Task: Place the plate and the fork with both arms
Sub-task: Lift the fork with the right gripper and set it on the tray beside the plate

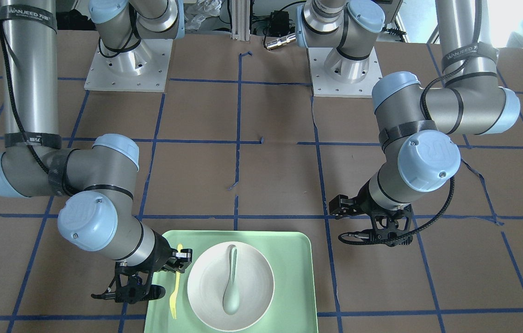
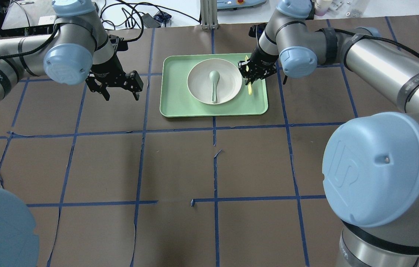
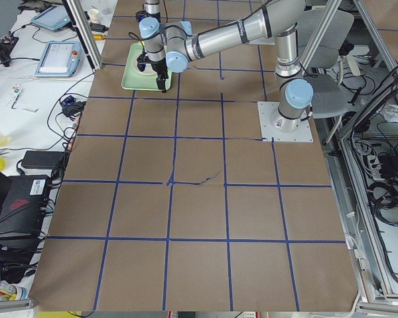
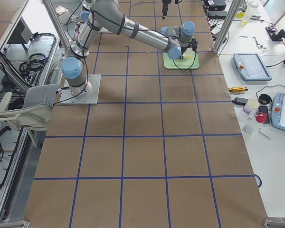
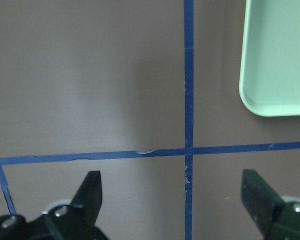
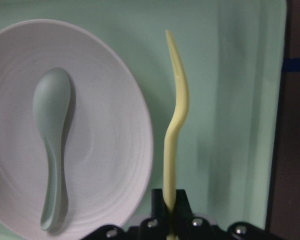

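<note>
Fork (image 6: 176, 115) is thin plastic: very light, a bit springy, smooth. It's seen edge-on with a bend in the profile, so a pinch can let it twist or slide. The best hold is on the flat of the handle near the end, which is roughly where it's held now.

Right gripper (image 6: 170, 197) - jaws closed down to a narrow slit on one end of the fork, and the rest sticks straight out ahead of the fingertips. It is above the green tray (image 6: 230, 100). I can't tell whether the far tip touches the tray floor.

Plate (image 6: 110, 150) sits on the tray just off the pincer's flank, its rim close beside the fork shaft but apart from it. It's rigid and matte, heavier than the fork and not fragile-looking. The rim is the only place to grip it. A spoon (image 6: 52, 150) lies in the plate, further out on the same side.

Right arm pose: stretched far out to the tray, wrist bent down, fingers pointing at the tray at a slant.

Left gripper (image 2: 121, 97) - spread wide, nothing between the fingers. It points down at bare table, and the tray corner is ahead and off to one side, well clear. Left arm is elbow-out and parked beside the tray.

My read: the fork placement is nearly done, and release should be low so it doesn't bounce.
</note>
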You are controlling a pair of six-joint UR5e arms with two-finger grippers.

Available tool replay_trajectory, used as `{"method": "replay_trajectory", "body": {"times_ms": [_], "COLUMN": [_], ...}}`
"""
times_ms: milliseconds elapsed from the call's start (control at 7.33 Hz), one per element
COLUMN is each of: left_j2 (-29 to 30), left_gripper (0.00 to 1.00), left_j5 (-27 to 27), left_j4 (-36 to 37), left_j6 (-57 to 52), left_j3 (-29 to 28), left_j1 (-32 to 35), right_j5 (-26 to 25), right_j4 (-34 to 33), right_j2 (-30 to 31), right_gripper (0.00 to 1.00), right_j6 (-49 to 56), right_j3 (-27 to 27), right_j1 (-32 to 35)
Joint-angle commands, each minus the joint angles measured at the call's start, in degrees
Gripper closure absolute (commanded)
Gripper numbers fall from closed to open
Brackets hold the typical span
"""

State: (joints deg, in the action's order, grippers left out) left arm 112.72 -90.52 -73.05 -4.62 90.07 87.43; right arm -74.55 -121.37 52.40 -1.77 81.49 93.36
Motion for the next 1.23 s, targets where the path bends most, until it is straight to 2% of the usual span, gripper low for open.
{"method": "replay_trajectory", "body": {"times_ms": [0,136,273,545,682,818,955,1091], "left_j2": [0.1,0.2,0.4,-0.5,-1.6,-3.2,-5.4,-7.5], "left_gripper": [0.0,0.0,0.0,0.0,0.0,0.0,0.0,0.0], "left_j5": [0.0,0.0,0.0,-0.3,-0.4,-0.4,-0.4,-1.7], "left_j4": [0.1,0.1,0.1,-0.1,-0.9,-1.2,-4.1,-8.4], "left_j6": [-0.2,-0.6,-0.6,-0.6,-0.5,0.0,0.1,0.6], "left_j3": [0.0,0.0,0.0,0.0,-0.2,-0.2,-0.9,-1.0], "left_j1": [-0.1,-0.2,-0.2,-0.2,0.1,0.9,0.9,0.8], "right_j5": [-0.1,-0.9,-1.4,-3.3,-6.4,-9.9,-14.0,-14.8], "right_j4": [-0.2,-0.2,-0.2,0.6,3.2,10.5,15.1,18.8], "right_j2": [-1.2,-1.3,-1.2,0.7,4.9,8.4,11.8,15.3], "right_gripper": [0.52,0.33,0.0,0.0,0.0,0.0,0.0,0.0], "right_j6": [0.3,0.3,0.5,0.1,-0.2,0.4,0.5,0.4], "right_j3": [0.0,0.2,0.1,0.0,0.3,0.6,0.6,0.6], "right_j1": [-0.1,0.0,-0.1,-0.1,0.0,0.0,0.0,-0.1]}}
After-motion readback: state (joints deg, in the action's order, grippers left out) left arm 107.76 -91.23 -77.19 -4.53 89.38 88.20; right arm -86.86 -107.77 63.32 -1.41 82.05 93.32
